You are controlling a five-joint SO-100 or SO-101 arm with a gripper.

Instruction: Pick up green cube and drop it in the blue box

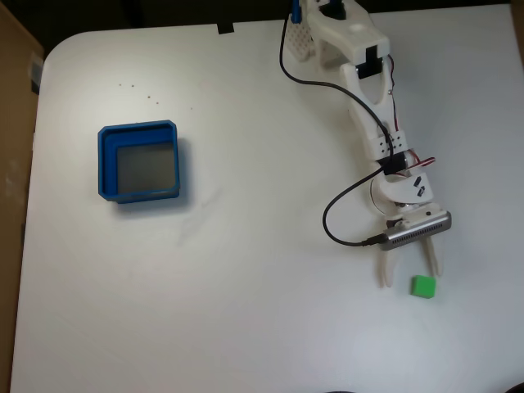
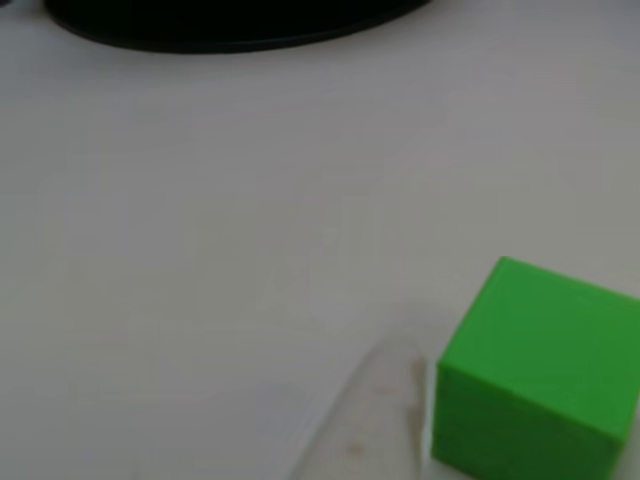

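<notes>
Text on arm: none readable
Text on green cube (image 1: 423,286): none, plain faces
Text on blue box (image 1: 139,160): none readable

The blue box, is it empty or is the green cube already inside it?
Empty. The blue box shows only its bare grey bottom, while the green cube sits on the white table, far to the right in the fixed view.

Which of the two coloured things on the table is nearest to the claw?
The green cube: it lies on the table just beside the claw fingertips. The blue box stands far away on the left side of the fixed view.
</notes>
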